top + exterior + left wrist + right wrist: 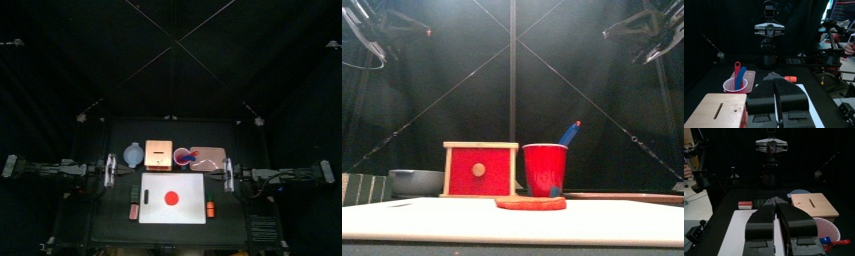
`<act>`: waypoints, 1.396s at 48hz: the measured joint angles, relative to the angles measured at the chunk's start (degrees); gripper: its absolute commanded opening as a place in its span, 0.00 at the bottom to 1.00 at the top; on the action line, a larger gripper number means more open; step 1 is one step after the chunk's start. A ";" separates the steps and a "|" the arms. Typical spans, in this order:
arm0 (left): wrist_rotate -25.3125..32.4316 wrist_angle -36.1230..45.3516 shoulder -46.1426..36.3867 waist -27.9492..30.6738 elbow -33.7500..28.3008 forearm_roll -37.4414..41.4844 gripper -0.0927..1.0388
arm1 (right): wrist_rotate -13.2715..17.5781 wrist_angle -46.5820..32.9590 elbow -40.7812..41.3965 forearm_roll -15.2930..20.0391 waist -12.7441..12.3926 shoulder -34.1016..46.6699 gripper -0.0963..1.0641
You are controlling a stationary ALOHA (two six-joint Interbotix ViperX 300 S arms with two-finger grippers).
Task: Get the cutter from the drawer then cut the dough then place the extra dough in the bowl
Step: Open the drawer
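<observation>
A flat red dough disc (171, 196) (531, 202) lies in the middle of the white cutting board (174, 215) (513, 222). Behind the board stands the pale wooden box (160, 155) (814, 204); its red drawer front (480, 170) is closed. The blue-grey bowl (135, 155) (416, 182) sits just left of the box. My left gripper (110, 170) (773, 75) hovers off the board's left back corner, jaws shut and empty. Opposite it, my right gripper (230, 174) (775, 199) hangs off the right back corner, also shut and empty. No cutter is in sight.
A red cup (187, 157) (545, 168) holding a blue knife (571, 132) and a red one stands right of the box, with the pink tray (213, 157) beside it. A small green toy piece and a red-and-white one lie at the board's left edge, an orange one at the right edge.
</observation>
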 measured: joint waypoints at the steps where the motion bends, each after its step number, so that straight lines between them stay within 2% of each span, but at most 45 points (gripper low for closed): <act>1: 0.00 0.00 0.00 0.09 0.00 0.00 0.08 | -0.09 0.00 0.00 0.00 0.00 0.00 0.01; 7: -0.26 -0.79 1.41 0.53 1.14 -0.26 0.09 | 0.09 0.09 0.70 -0.35 -1.67 1.23 0.02; 15: -0.35 -5.54 5.36 0.53 1.49 -2.64 0.09 | -0.70 -0.70 -0.62 -2.11 -5.45 5.98 0.02; 23: -1.14 -13.18 12.66 0.35 1.49 -9.93 0.13 | -0.88 -3.08 -5.98 -7.38 -9.76 14.41 0.02; 30: -2.11 -21.01 19.25 -0.88 1.93 -19.51 0.19 | -0.79 -6.33 -11.87 -12.30 -12.39 23.64 0.02; 37: -3.16 -26.98 25.40 -3.69 2.02 -27.33 0.26 | -0.70 -9.93 -18.72 -15.47 -14.50 33.57 0.02; 42: -4.04 -28.56 29.44 -6.42 1.76 -31.11 0.34 | -0.79 -11.25 -23.55 -16.35 -15.91 41.40 0.02; 47: -5.45 -28.65 32.43 -7.82 1.49 -32.43 0.47 | -0.79 -11.78 -28.13 -16.87 -17.49 48.78 0.02; 56: -11.25 -28.83 35.51 -8.17 0.26 -33.05 0.68 | -0.79 -11.78 -37.18 -18.46 -19.42 60.64 0.02; 61: -15.56 -28.83 37.44 -8.17 -0.53 -33.57 0.76 | -0.79 -11.78 -41.40 -18.81 -19.78 65.57 0.02; 67: -20.13 -28.83 40.69 -8.17 -1.41 -35.42 0.80 | -0.79 -11.16 -44.56 -18.81 -19.78 69.61 0.02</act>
